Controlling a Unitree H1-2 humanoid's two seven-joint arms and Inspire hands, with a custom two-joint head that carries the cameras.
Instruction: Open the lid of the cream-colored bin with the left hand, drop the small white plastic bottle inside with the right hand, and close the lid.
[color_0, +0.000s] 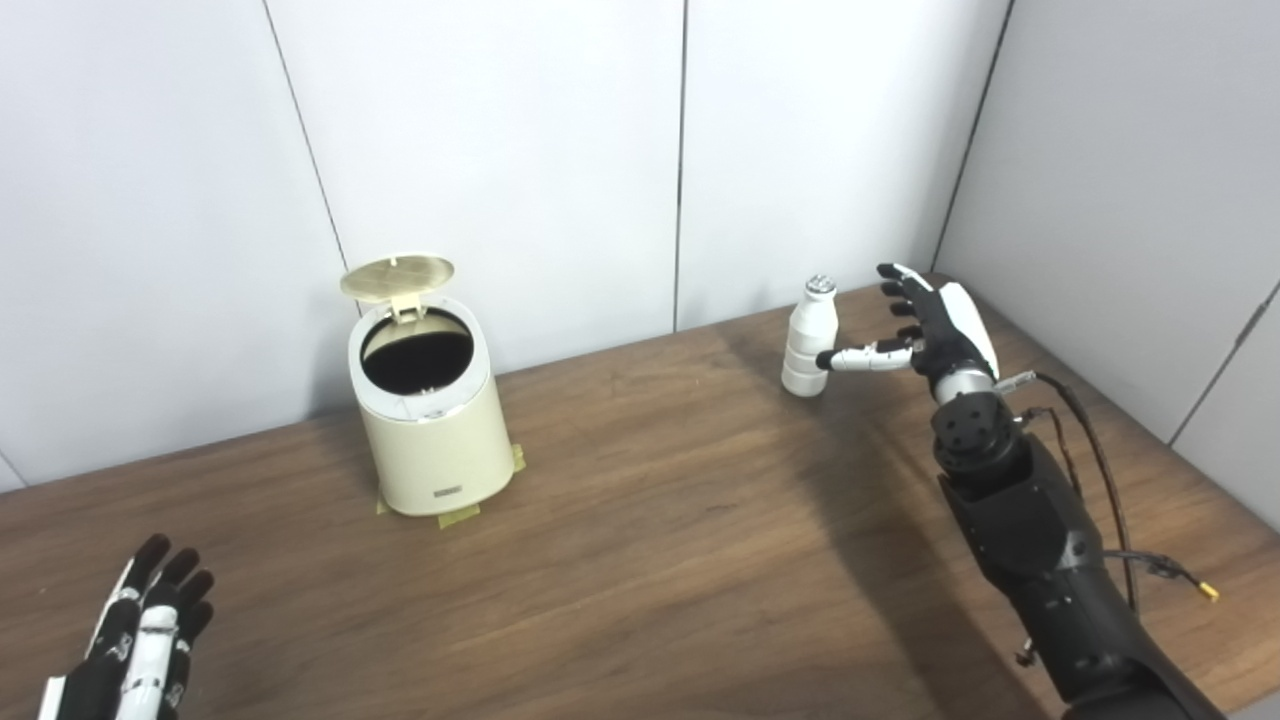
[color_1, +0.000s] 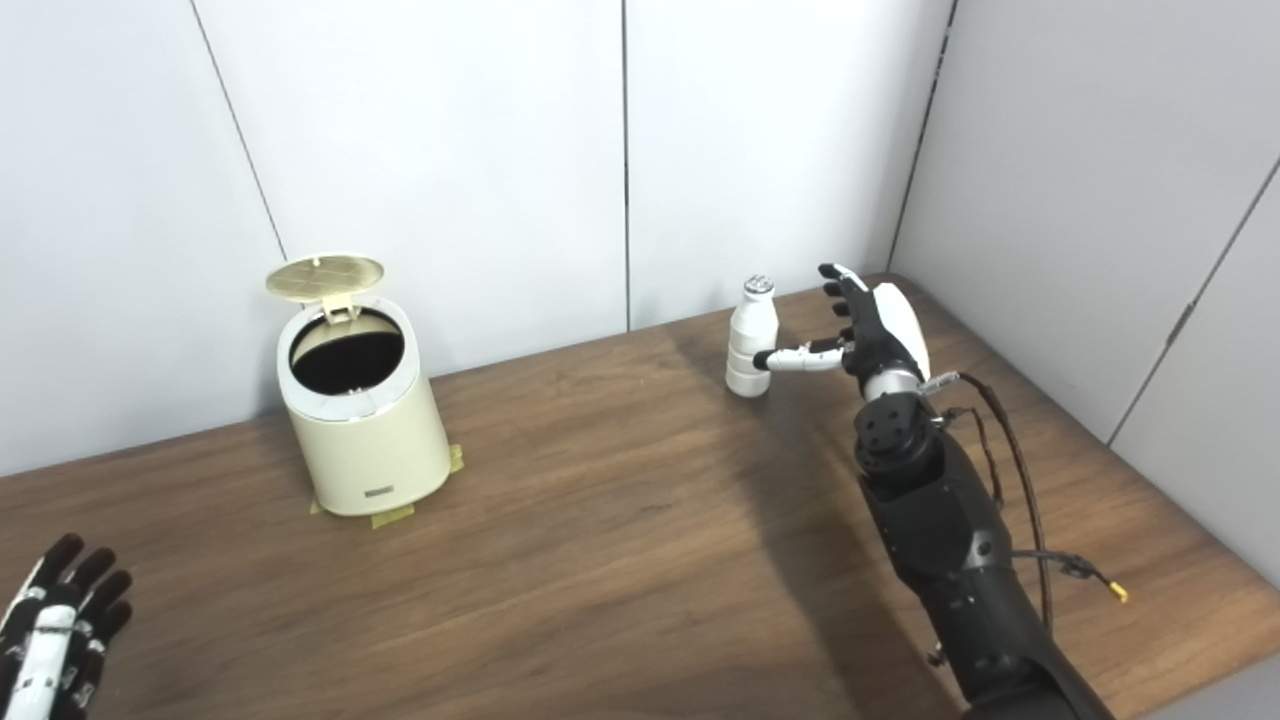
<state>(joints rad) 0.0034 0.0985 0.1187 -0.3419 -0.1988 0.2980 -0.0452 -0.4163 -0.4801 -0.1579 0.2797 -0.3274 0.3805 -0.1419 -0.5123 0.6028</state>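
Table (color_0: 650, 520) of dark wood fills the lower part of both views, backed by pale wall panels (color_0: 480, 150). Next in size is the cream-colored bin (color_0: 430, 430), standing on the left side near the wall with strips of tape (color_0: 458, 517) showing at its base. Its lid (color_0: 397, 277) is tipped up on the rear hinge, so the dark mouth is fully exposed; the opening step looks done.

The right arm (color_0: 1040, 560) reaches up the right side of the table toward the small white plastic bottle (color_0: 806, 340), which stands upright near the back wall, well apart from the bin. The right hand (color_0: 925, 325) is spread beside the bottle, thumb stretched across to the bottle's lower body and seemingly touching it, the other fingers (color_0: 897, 290) raised and apart. Nothing is gripped yet. The left hand (color_0: 140, 640) rests low at the near left corner, fingers extended and holding nothing, well away from the bin.

The step in hand appears to be the grasp of the bottle. The next move calls for the fingers to wrap around the body and close against the thumb without nudging it over, since a tall, light bottle should tip easily. After that come a lift, a carry leftward to above the open mouth, and a release.
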